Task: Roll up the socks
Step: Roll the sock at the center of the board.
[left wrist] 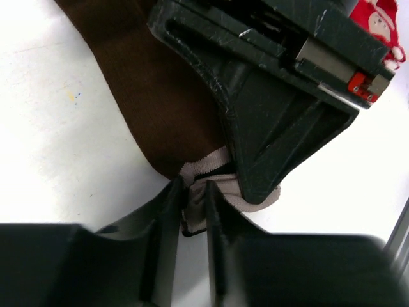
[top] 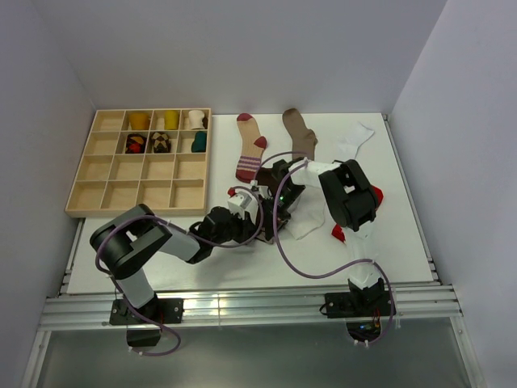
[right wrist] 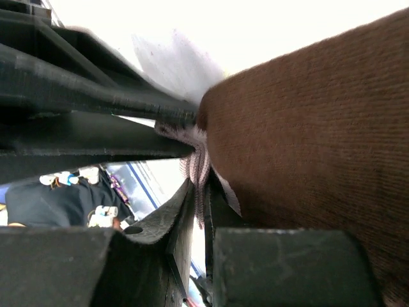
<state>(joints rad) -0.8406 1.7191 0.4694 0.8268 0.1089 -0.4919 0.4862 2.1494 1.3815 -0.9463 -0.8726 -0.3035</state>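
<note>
We see the dark brown cloth sock (left wrist: 166, 96) lying flat on the white table top (left wrist: 51, 128), near the middle, where the two arms meet. Its pale striped cuff (left wrist: 204, 165) is at the low end in the left wrist view. The left gripper (left wrist: 192, 192) has its two black fingers close together, one on each side of that cuff, and they pinch the cloth. The right gripper (right wrist: 199, 185) is at the same spot. Its fingers are squeezed tight on the cuff too, with pale cloth caught between them.

A red cloth sock with white marks (left wrist: 378, 19) lies just behind the right gripper. From above we see more socks on the table. There is a tan cloth sock with dark red toe and stripes (top: 250, 153), a light brown cloth sock (top: 300, 133) beside it, and a plain white cloth sock (top: 356, 139) near the far right corner. A second white cloth sock (top: 307, 220) lies under the right arm. A flat wooden tray with many small boxes (top: 109, 194) sits at the far left of the table. Small rolled-up bundles (top: 160, 142) fill some of its top boxes.
</note>
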